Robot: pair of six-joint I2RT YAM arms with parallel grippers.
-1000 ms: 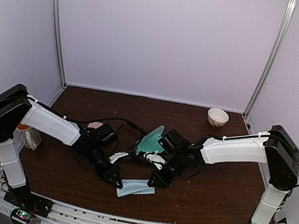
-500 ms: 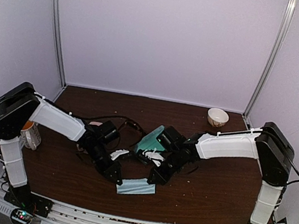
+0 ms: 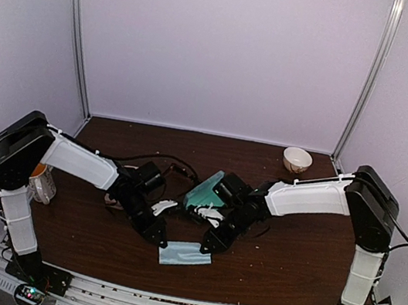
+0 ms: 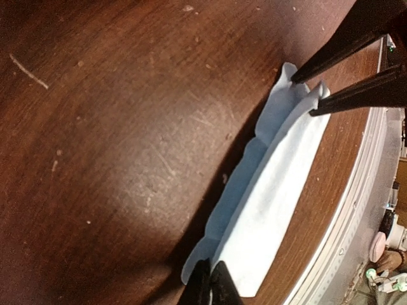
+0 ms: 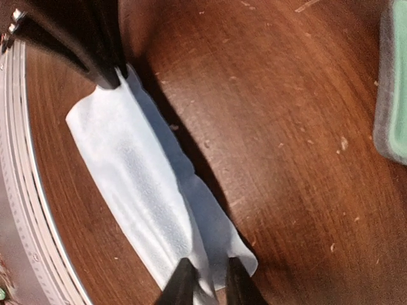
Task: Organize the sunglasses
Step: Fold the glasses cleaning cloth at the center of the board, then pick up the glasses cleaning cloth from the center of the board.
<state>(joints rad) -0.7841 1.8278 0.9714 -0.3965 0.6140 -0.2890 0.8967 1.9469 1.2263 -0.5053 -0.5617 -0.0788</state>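
The left gripper (image 4: 210, 284) is pressing its fingers together on one end of the light-blue cloth (image 4: 280, 190), pinching it. The right gripper (image 5: 208, 283) is straddling the opposite end, its fingers standing a narrow gap apart with the fabric's edge between them. The cloth is lying doubled over lengthwise near the front edge of the table (image 3: 304, 255). Just behind the right wrist a teal case (image 3: 205, 190) is sitting half covered by the arm, and the right wrist view is cutting it off at the frame edge. The sunglasses are not showing clearly in any view. Both arms are covering the table's middle, and whether the thin dark loop beside the case is a frame or a cable I cannot tell. A mug (image 3: 41, 182) is peeking out from behind the left arm, and a bowl (image 3: 297, 159) is sitting in the far right corner.
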